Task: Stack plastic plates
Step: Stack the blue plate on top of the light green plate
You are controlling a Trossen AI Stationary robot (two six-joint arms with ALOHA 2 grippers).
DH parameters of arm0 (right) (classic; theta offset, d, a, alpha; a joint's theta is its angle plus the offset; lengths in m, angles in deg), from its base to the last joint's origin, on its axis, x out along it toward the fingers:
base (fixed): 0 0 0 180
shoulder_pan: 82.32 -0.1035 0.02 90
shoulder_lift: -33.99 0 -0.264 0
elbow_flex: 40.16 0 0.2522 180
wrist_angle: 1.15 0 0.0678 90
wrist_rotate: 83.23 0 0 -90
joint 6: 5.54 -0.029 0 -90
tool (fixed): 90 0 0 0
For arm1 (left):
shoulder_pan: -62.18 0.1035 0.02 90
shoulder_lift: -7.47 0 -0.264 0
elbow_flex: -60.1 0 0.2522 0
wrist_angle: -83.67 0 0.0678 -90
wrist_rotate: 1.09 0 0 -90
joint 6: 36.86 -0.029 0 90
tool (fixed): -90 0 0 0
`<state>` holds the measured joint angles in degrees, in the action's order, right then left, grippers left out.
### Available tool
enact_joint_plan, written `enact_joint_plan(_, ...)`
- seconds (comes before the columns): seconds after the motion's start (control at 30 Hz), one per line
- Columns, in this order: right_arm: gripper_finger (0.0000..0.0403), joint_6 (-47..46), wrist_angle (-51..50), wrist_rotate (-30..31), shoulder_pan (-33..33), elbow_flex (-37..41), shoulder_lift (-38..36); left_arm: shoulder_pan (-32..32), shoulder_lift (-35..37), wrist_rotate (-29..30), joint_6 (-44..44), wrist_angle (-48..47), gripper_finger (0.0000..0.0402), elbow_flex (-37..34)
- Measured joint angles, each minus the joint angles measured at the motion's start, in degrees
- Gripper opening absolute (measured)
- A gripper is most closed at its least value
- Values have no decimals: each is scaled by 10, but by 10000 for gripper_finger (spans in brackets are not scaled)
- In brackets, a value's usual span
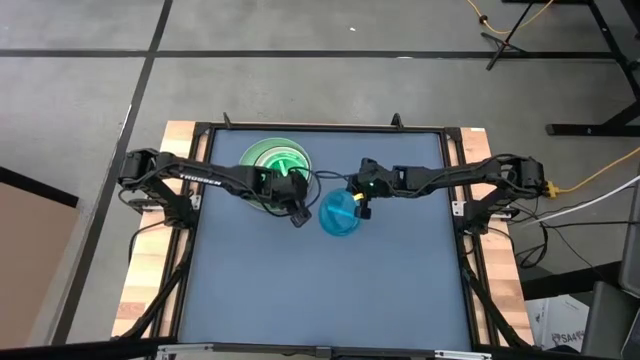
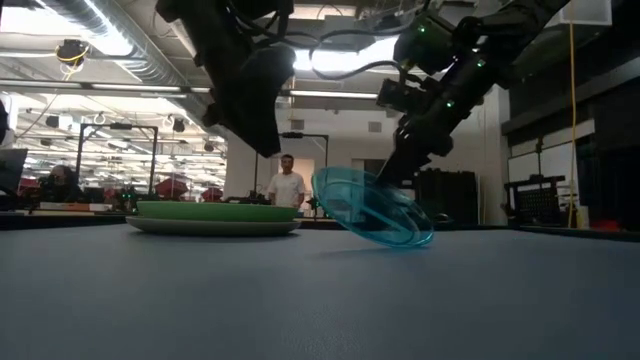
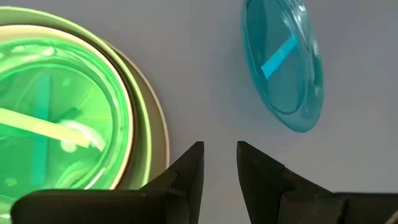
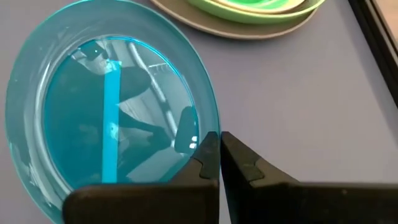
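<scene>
A stack of plastic plates (image 1: 275, 160) sits at the table's far middle: a translucent green plate (image 3: 56, 118) on a cream one, on a light green one, with a grey plate (image 2: 215, 227) at the bottom. To its right is a translucent cyan plate (image 1: 340, 213), tilted on edge, with my right gripper (image 4: 219, 155) shut on its rim. My left gripper (image 3: 219, 155) hangs open over bare table between the stack and the cyan plate, with nothing between its fingers. My right gripper pinches the cyan plate's rim (image 4: 211, 132) between its two fingers, which slant down from the table's right side. The plate (image 2: 375, 210) stands tilted, its held side up. Its lower edge (image 2: 415, 243) is on the table.
The blue table top (image 1: 330, 290) lies bare toward the near edge. A dark frame (image 1: 455, 200) runs round the table. In the low view a person (image 2: 288, 185) stands far off in the room behind.
</scene>
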<state>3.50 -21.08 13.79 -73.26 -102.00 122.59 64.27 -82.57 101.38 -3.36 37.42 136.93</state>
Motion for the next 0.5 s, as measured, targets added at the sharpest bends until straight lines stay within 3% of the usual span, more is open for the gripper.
enact_joint_plan(0.17, 0, -1, 15, -1, 0, 0, 0, -18, 0, 16, 35, 0, 89, 0)
enact_joint_plan(0.5, 0, -28, 34, -1, 0, 0, 0, -44, 0, 118, 104, 1, 89, 0)
